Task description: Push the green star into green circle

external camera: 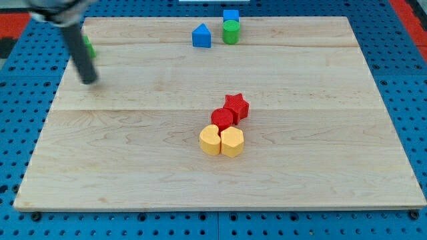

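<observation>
One green block (88, 47) behind my tip (89, 81), shape hidden

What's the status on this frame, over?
My tip at view's left edge, green star mostly hidden behind rod. Green circle top centre. Path between looks blocked by blue triangle.

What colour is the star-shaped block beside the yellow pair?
Red: the red star-shaped block, clearest in the camera view.

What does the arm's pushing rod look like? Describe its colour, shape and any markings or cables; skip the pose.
My tip is the lower end of a straight, dark grey to black cylindrical rod with a blunt end. The rod looks plain and matte, with no visible markings, stripes or cables. At the view's top left it joins a wider dark mount, blurred and cut off by the frame, so its details cannot be made out.
</observation>
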